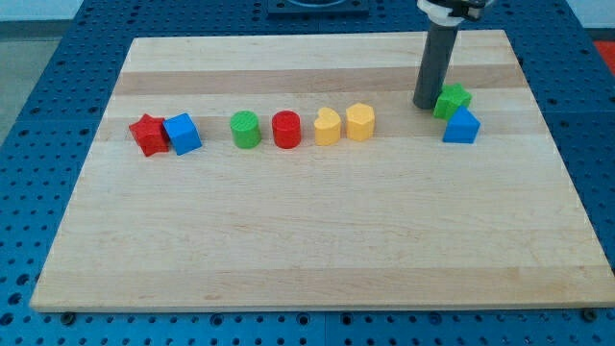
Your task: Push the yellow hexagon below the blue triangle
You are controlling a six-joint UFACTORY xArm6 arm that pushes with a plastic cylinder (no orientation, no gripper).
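The yellow hexagon (360, 122) stands near the middle of the wooden board (317, 250), right of a yellow heart-like block (328, 127). The blue triangle (461, 126) sits at the view's right, just below a green star-like block (451, 100). My tip (426, 104) rests on the board at the left side of the green block, touching or nearly touching it. The tip is up and to the left of the blue triangle, and to the right of the yellow hexagon with a gap between.
A row of blocks runs across the board's left half: red star (148, 135), blue cube (183, 134), green cylinder (246, 129), red cylinder (286, 129). The board lies on a blue perforated table (38, 144).
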